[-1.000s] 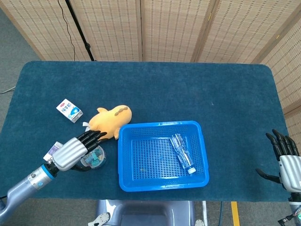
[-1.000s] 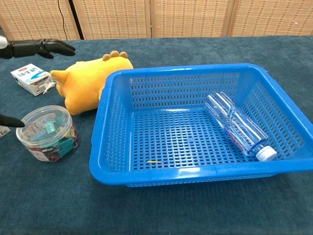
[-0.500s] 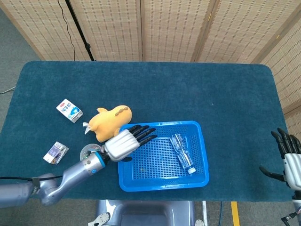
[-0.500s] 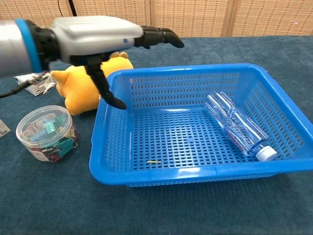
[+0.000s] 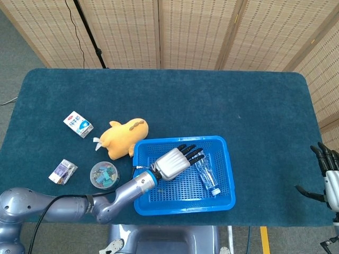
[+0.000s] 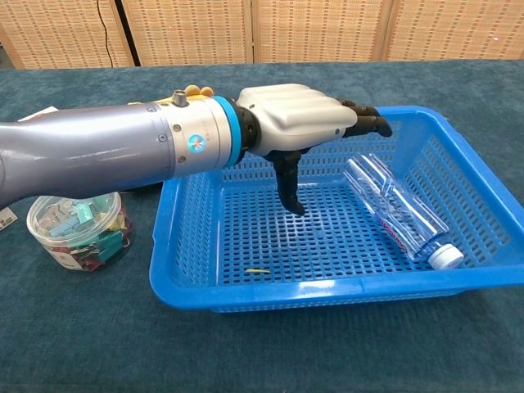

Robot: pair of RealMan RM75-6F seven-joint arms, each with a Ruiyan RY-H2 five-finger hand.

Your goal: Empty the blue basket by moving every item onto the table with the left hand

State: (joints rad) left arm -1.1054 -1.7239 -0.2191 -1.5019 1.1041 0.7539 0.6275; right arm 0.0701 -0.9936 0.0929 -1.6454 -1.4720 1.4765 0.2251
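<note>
In blue basket (image 5: 228,174): clear bottle (image 5: 205,170).

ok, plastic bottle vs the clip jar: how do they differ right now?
The plastic bottle lies on its side inside the blue basket; the clip jar stands upright on the table, left of the basket. The bottle is long, slim and looks empty; the jar is short, squat and full of colourful clips. The left robot hand hovers open close to the bottle, away from the jar. Both are clear plastic.

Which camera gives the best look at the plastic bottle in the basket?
The chest view: the plastic bottle lies close and large, white cap and label visible, in the blue basket. The head view shows it small from above, beside the left hand.
</note>
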